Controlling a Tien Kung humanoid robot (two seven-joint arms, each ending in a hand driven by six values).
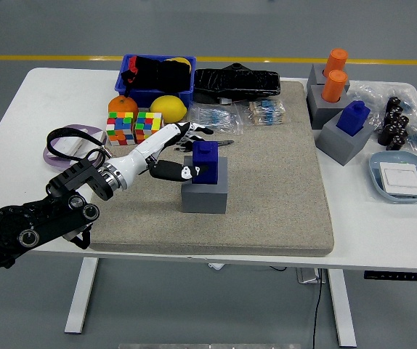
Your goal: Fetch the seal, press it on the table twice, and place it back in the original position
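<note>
Currently:

1. White table (19, 109) spans the view, with a tan mat (281, 182) covering its middle.
2. Left arm (27, 229) comes in from the lower left, black up to the wrist, and reaches over the mat's left part.
3. Left hand (166, 151), white with dark fingertips, is at the left side of the blue seal (206, 161). Thumb sits low against the seal's near-left face, the other fingers (194, 131) are stretched out above and behind it. Hand looks partly open; cannot tell if it actually grips the seal.
4. Seal stands upright in its gray holder (205, 195) on the left half of the mat.
5. Blue bin (128, 80) with black stuff inside is at the far left edge of the mat, a black bag (236, 82) just right of it.
6. Three more gray holders at the right: two with one orange seal each, one nearer with a second blue seal (354, 116).
7. Two colored cubes (134, 128) sit side by side left of the hand, an orange (123, 104) and a lemon (168, 107) behind them.
8. Light blue tray (378, 174) lies near the table's right edge.
</note>
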